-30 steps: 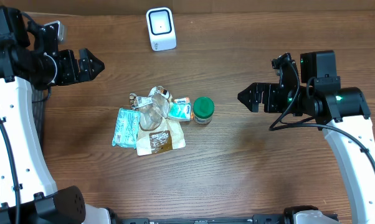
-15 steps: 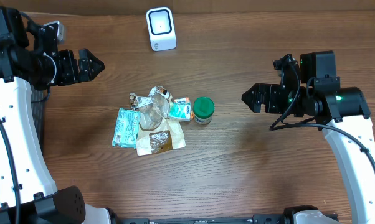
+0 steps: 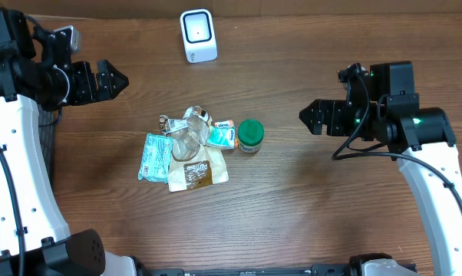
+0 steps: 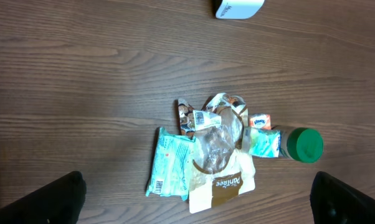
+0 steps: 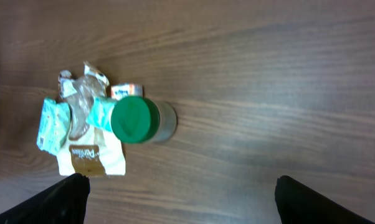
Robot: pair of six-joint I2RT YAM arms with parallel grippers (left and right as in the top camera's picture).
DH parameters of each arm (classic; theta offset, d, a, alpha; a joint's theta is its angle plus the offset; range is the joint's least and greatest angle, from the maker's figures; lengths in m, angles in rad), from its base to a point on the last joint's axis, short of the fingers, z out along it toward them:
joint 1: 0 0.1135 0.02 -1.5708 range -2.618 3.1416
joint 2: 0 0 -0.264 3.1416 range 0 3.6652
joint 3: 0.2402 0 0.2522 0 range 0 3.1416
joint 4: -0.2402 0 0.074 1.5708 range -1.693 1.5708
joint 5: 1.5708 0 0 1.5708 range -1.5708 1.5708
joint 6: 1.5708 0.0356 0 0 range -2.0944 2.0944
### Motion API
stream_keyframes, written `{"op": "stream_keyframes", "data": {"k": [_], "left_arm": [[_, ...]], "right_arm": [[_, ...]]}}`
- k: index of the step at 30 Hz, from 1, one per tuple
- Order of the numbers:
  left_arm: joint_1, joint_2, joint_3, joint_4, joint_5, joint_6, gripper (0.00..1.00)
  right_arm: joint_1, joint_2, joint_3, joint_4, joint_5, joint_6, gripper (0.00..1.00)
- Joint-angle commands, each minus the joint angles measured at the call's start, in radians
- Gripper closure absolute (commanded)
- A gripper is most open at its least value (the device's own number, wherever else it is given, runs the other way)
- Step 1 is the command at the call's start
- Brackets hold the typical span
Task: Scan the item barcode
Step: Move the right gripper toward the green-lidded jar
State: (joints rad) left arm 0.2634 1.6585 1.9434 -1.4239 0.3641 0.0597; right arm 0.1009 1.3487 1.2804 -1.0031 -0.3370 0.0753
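Note:
A small pile of items lies mid-table: a green-lidded jar [image 3: 251, 135] [image 5: 137, 119] [image 4: 304, 144], a teal packet [image 3: 154, 156], a brown-and-white pouch [image 3: 199, 172] and a crumpled clear wrapper [image 3: 186, 130] with a barcode label [image 4: 204, 119]. The white barcode scanner [image 3: 198, 34] stands at the table's far edge. My left gripper [image 3: 117, 79] hovers open at the far left, well away from the pile. To the right of the jar, my right gripper [image 3: 308, 119] is open and holds nothing. Neither gripper touches anything.
Bare brown wood table [image 3: 308, 215] surrounds the pile. A dark strip runs along the table's left edge [image 3: 47, 146]. The scanner's bottom corner shows at the top of the left wrist view [image 4: 237, 7].
My right gripper has drawn back slightly to the right, away from the jar. The left arm and the items have not moved.

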Motion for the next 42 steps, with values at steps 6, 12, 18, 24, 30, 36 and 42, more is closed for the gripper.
{"op": "stream_keyframes", "data": {"k": [6, 12, 18, 24, 30, 36, 42], "left_arm": [[-0.002, -0.013, 0.005, -0.001, 0.018, 0.023, 0.00], [-0.002, -0.013, 0.005, -0.001, 0.018, 0.023, 0.00], [-0.002, -0.013, 0.005, -0.001, 0.018, 0.023, 0.01], [-0.002, -0.013, 0.005, -0.001, 0.018, 0.023, 0.01], [-0.002, -0.013, 0.005, -0.001, 0.018, 0.023, 0.00], [-0.002, -0.013, 0.005, 0.000, 0.018, 0.023, 0.01], [-0.002, -0.013, 0.005, -0.001, 0.018, 0.023, 0.00]], "right_arm": [[0.093, -0.010, 0.030, 0.083, 0.103, -0.001, 0.09], [0.147, -0.010, 0.043, 0.108, 0.127, 0.003, 0.09], [0.174, -0.010, 0.046, 0.073, 0.127, 0.003, 0.09], [0.175, -0.010, 0.046, 0.028, 0.127, 0.003, 0.09], [0.211, -0.010, 0.046, 0.039, 0.129, 0.023, 0.10], [0.253, -0.010, 0.046, 0.046, 0.138, 0.052, 0.10], [0.253, -0.010, 0.046, 0.051, 0.138, 0.055, 0.10]]}}
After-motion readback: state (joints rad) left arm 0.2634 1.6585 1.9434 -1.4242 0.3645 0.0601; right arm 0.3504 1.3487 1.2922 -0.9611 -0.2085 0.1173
